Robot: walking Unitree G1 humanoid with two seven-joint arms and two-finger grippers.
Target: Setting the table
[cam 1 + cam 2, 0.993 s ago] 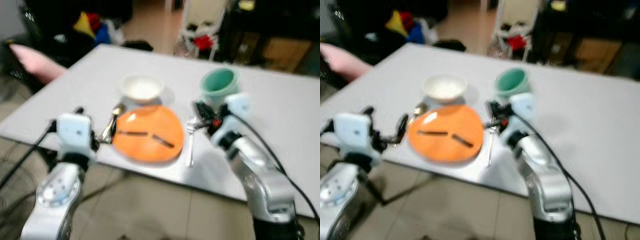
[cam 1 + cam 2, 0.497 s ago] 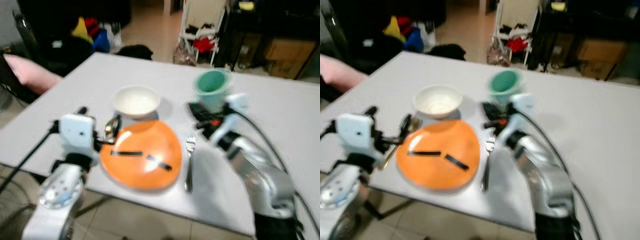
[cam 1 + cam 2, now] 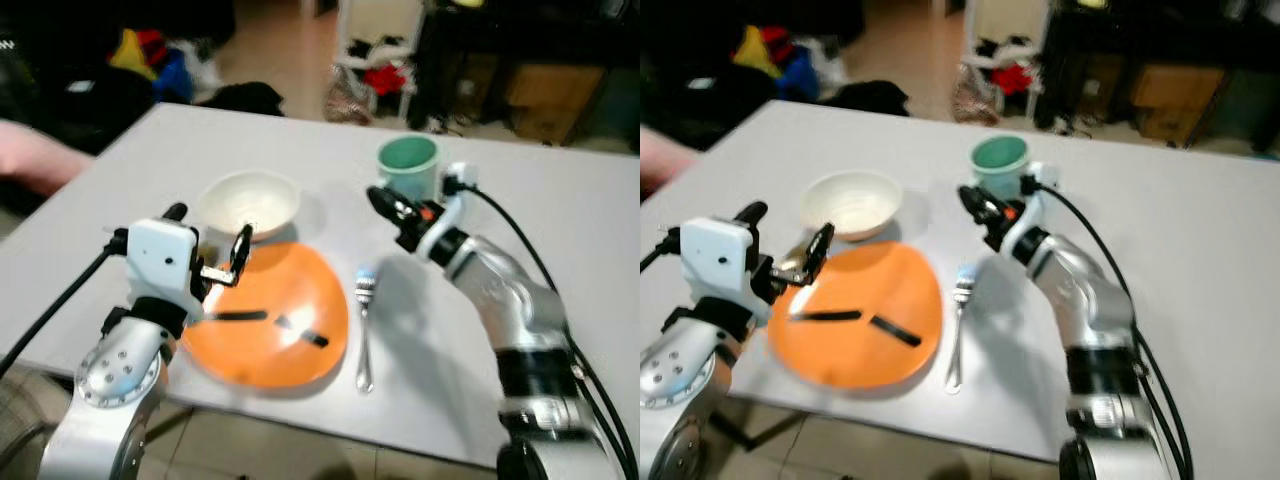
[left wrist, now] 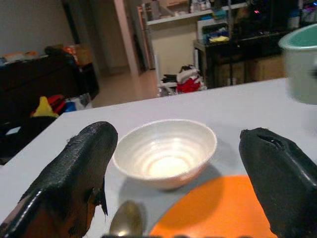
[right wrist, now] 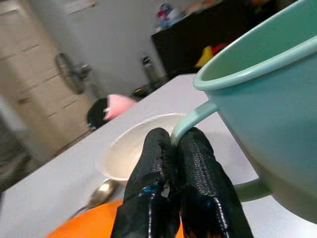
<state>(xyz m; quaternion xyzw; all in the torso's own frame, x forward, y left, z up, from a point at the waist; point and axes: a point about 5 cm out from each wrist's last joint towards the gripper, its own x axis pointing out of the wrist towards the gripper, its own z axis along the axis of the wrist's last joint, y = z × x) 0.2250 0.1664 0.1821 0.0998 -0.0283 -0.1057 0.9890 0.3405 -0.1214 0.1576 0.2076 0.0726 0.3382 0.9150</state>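
The round orange plate (image 3: 268, 320) lies near the front edge of the white tabletop (image 3: 560, 260), two dark strips on it. The silver metal fork (image 3: 364, 325) lies just right of the plate, apart from both pincers — its long axis runs front to back, tines pointing away from the robot. The right pincer (image 3: 385, 208) sits beyond the fork's tines, fingers (image 5: 163, 198) closed on the handle of the mint-green mug (image 3: 408, 165). The left pincer (image 3: 208, 240) hovers over the plate's far left edge, spread wide and holding nothing, facing the cream ceramic bowl (image 4: 166, 152) — a gold spoon (image 4: 125, 225) lies below it
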